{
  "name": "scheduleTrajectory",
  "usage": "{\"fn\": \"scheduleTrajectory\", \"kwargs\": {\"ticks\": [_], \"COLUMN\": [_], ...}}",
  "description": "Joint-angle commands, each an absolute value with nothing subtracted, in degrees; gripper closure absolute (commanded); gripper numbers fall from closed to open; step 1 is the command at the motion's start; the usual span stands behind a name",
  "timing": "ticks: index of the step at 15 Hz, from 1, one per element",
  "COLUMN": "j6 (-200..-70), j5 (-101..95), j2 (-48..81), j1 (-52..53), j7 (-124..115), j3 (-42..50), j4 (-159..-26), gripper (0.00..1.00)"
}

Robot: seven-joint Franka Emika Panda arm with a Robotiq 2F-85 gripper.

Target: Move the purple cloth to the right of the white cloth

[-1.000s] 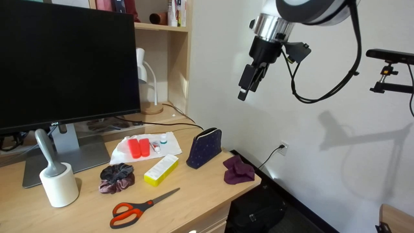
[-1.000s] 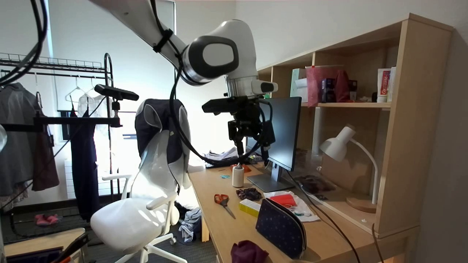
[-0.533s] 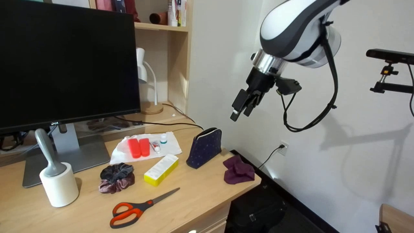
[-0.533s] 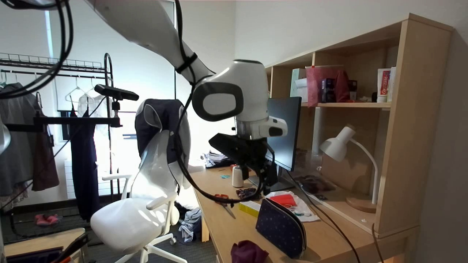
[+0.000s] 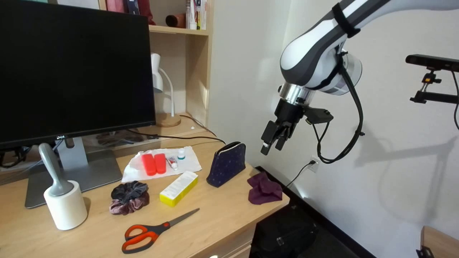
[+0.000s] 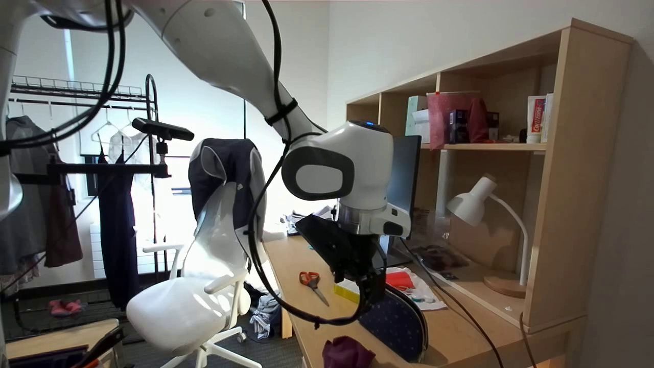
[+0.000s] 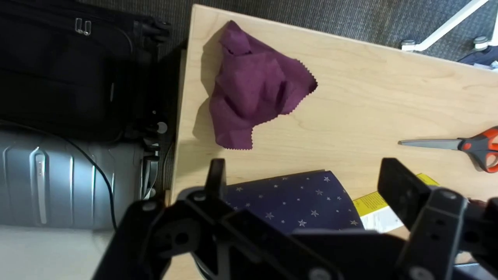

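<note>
The purple cloth [image 5: 265,190] lies crumpled on the desk [image 5: 215,215], near its corner; in wrist view its zigzag edge is seen well. The pincer [image 5: 272,149] hangs in the air, apart from it, and in an exterior view at 12 o'cl. from it. Its 2 fingers are spread wide; in wrist view the purple cloth is at 11 o'cl. from the middle of the gap.

In an exterior view the white cloth [image 5: 190,163] is spread flat, and from it the purple cloth is btwn 3 and 4 o'cl., well apart, w/ the dark blue pouch [image 5: 227,165] standing btwn them. On the white cloth are 2 red pieces [image 5: 149,164], a small tube [image 5: 173,163] and a small bottle [image 5: 181,153]. At 8 o'cl. from the pouch lies the yellow-white box [image 5: 178,188]; at approx. 7 o'cl. from the box are the scissors [image 5: 161,227], blades to 2 o'cl. At 9 o'cl. from the box: 2 scrunchies [image 5: 125,193], touching each other, and farther in this direction a white roller [image 5: 65,206] w/ grey handle. The monitor [image 5: 75,71] is btwn 10 and 11 o'cl. from the box.

In wrist view the black suitcase [image 7: 66,77] is just beside the desk, at 9 o'cl. from the purple cloth. In an exterior view a white chair [image 6: 179,312] stands at 9 o'cl. from the desk.
</note>
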State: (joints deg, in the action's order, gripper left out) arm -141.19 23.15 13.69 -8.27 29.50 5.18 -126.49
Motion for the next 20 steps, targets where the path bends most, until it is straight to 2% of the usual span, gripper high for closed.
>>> {"fn": "scheduleTrajectory", "kwargs": {"ticks": [1, 4, 9, 15, 20], "j6": [-141.2, -141.1, -134.5, -125.6, -124.5], "j5": [22.5, 22.5, 25.0, 22.5, 18.0], "j2": [13.7, 13.8, 19.2, 30.9, 38.0], "j1": [-9.8, -9.8, -12.8, -15.7, -14.1], "j7": [29.0, 29.0, 27.6, 24.0, 16.7], "j3": [3.6, 3.5, 3.8, 3.5, 3.7], "j4": [-126.3, -126.3, -119.1, -106.8, -100.3], "gripper": [0.00, 0.00, 0.00, 0.00, 0.00]}}
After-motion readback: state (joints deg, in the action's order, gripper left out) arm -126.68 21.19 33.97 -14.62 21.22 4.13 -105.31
